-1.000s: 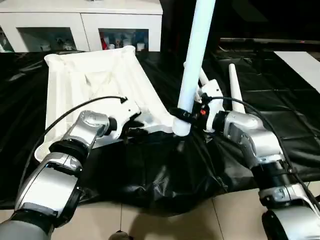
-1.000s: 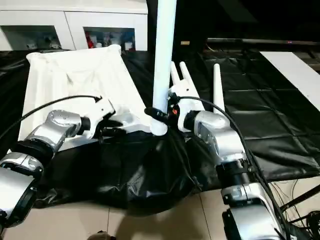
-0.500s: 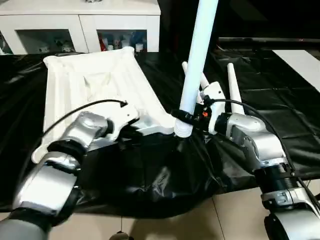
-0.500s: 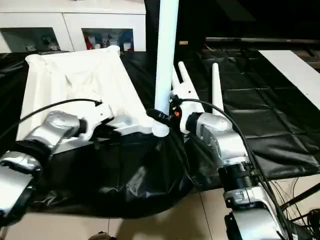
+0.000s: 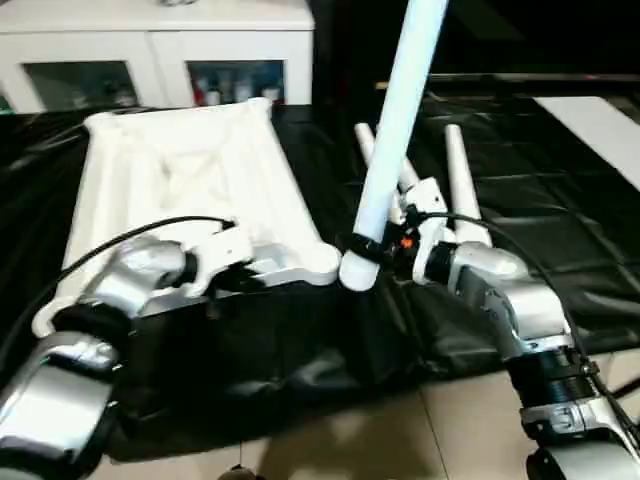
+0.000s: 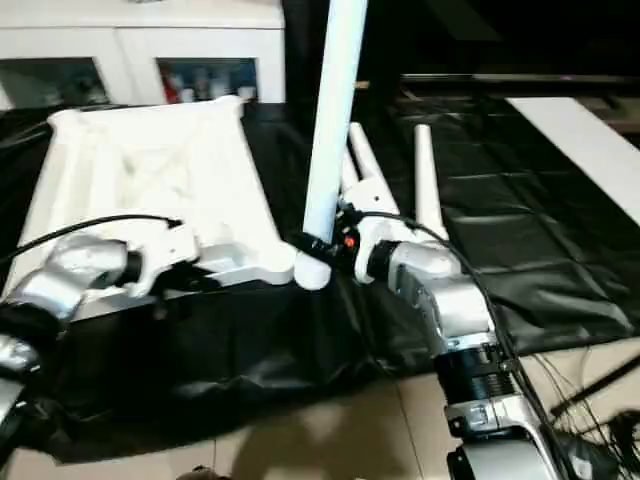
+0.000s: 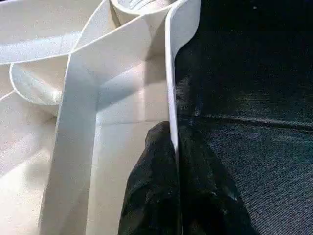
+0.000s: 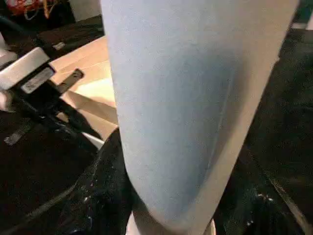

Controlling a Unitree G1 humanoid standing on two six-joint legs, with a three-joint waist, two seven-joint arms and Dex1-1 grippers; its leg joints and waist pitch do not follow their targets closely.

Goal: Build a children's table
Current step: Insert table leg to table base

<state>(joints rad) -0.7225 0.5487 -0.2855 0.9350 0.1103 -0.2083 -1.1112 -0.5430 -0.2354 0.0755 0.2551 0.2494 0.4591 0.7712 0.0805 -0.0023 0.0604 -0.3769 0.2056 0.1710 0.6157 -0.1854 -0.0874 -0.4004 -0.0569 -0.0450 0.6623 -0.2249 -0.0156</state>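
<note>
The children's table top (image 5: 180, 180) lies upside down on the black sheet, with its near corner socket (image 5: 322, 262) by the sheet's front edge. My left gripper (image 5: 232, 281) is shut on the top's near rim (image 7: 171, 88), one black finger (image 7: 146, 191) on each side of the thin wall. My right gripper (image 5: 372, 244) is shut on a long white leg (image 5: 395, 120), holding it nearly upright. The leg's lower end (image 5: 357, 272) hangs just right of that corner socket. Three more legs (image 5: 455, 175) lie on the sheet behind my right arm.
A white cabinet (image 5: 150, 45) with glass doors stands behind the big black-sheeted table (image 5: 560, 220). A white board (image 5: 605, 120) lies at the far right. The sheet hangs over the table's front edge above the tiled floor (image 5: 380, 440). Cables (image 6: 600, 400) trail at the lower right.
My left gripper's fingers have shut on the table top's near rim. The right gripper keeps its hold on the upright leg, which leans slightly more. The head views have shifted.
</note>
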